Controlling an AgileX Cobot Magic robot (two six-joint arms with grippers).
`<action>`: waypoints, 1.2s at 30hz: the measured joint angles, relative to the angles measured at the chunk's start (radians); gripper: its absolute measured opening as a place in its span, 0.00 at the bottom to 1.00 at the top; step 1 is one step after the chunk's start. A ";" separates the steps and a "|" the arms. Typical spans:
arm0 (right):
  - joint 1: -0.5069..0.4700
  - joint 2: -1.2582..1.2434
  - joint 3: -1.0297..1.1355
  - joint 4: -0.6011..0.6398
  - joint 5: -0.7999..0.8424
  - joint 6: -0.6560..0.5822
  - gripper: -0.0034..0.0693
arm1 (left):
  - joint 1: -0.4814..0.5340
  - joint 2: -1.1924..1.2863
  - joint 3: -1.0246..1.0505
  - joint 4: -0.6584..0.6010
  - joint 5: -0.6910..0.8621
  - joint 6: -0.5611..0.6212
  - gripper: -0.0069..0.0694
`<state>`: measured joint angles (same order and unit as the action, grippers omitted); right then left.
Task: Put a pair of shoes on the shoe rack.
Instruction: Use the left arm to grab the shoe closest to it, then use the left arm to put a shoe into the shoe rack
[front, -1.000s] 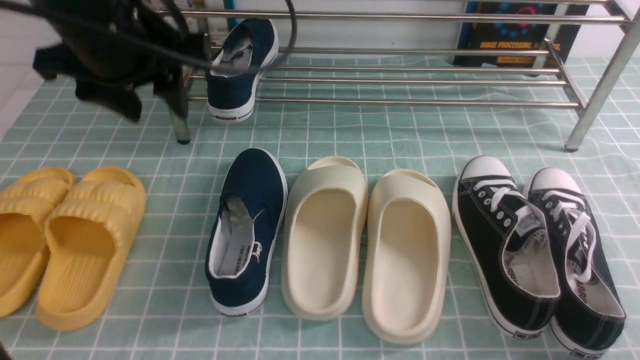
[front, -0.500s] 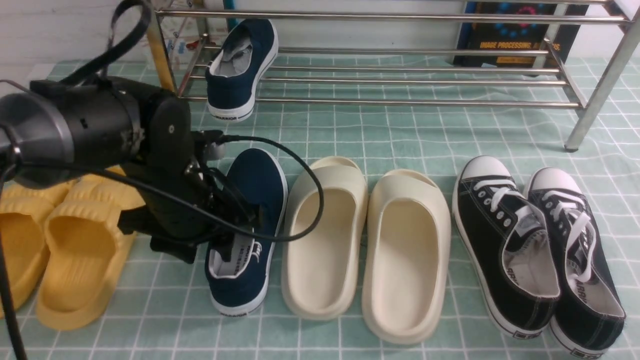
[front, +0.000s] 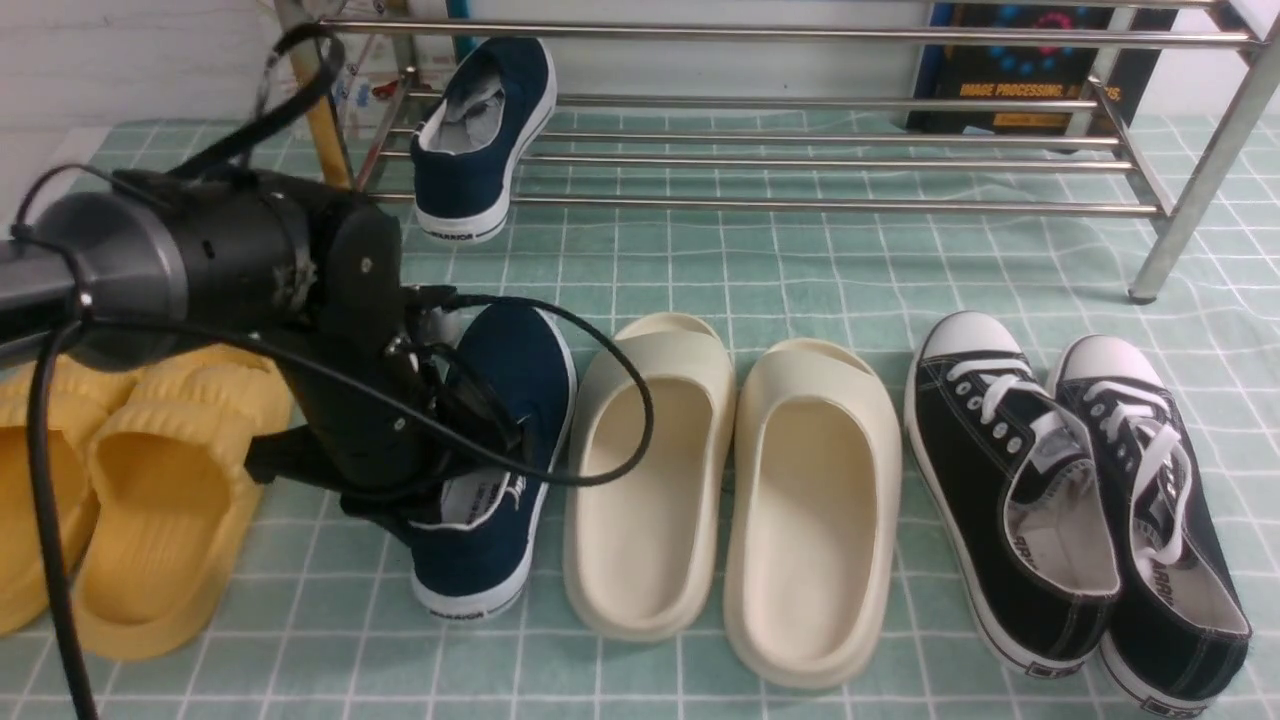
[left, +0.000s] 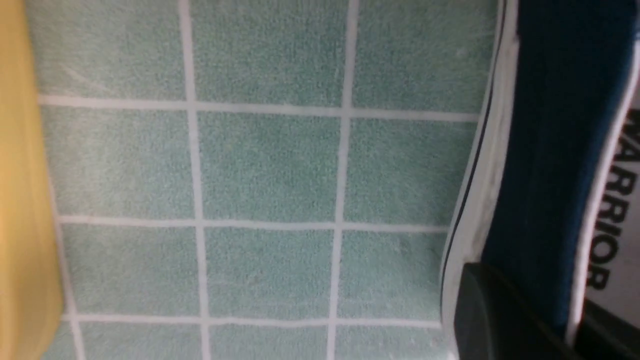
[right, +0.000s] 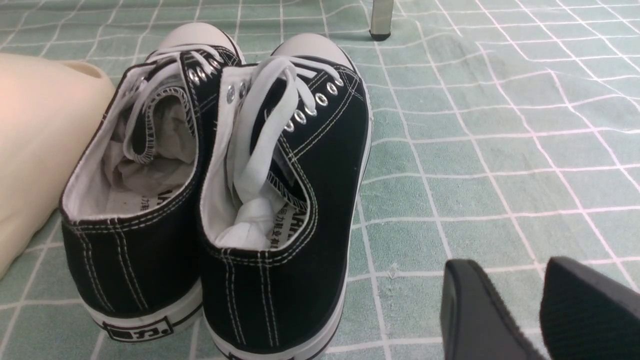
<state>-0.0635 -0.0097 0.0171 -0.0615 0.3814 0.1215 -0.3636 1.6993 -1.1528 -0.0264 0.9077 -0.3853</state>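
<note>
One navy slip-on shoe (front: 480, 140) rests tilted on the lower bars at the left end of the steel shoe rack (front: 800, 205). The other navy shoe (front: 525, 365) lies on the checked cloth between the yellow and cream slides. My left gripper (front: 465, 490) is at its heel opening; its tips are hidden there. In the left wrist view the jaws (left: 545, 325) are closed on the shoe's side wall (left: 550, 125), one finger (left: 487, 315) outside on the white sole, the other inside on the "WARRIOR" insole. My right gripper (right: 520, 310) is open and empty, low over the cloth beside the black sneakers.
Yellow slides (front: 150, 480) lie left of the left arm. Cream slides (front: 650, 480) lie right of the held shoe. Black lace-up sneakers (front: 1010, 500) are at the right, also in the right wrist view (right: 280, 200). A rack leg (front: 1190, 190) stands at the far right.
My left arm came down from the rack to the navy shoe on the floor and closed on its side wall. The shoe's heel has shifted slightly up and to the left.
</note>
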 joint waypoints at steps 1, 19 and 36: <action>0.000 0.000 0.000 0.000 0.000 0.000 0.39 | 0.000 -0.029 -0.026 0.000 0.032 0.003 0.09; 0.000 0.000 0.000 0.000 0.000 0.000 0.39 | 0.046 0.284 -0.623 -0.060 0.082 0.039 0.09; 0.000 0.000 0.000 0.000 0.000 0.000 0.39 | 0.077 0.578 -1.038 -0.086 0.063 0.039 0.09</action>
<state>-0.0635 -0.0097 0.0171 -0.0615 0.3814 0.1215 -0.2861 2.2769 -2.1905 -0.1124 0.9703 -0.3466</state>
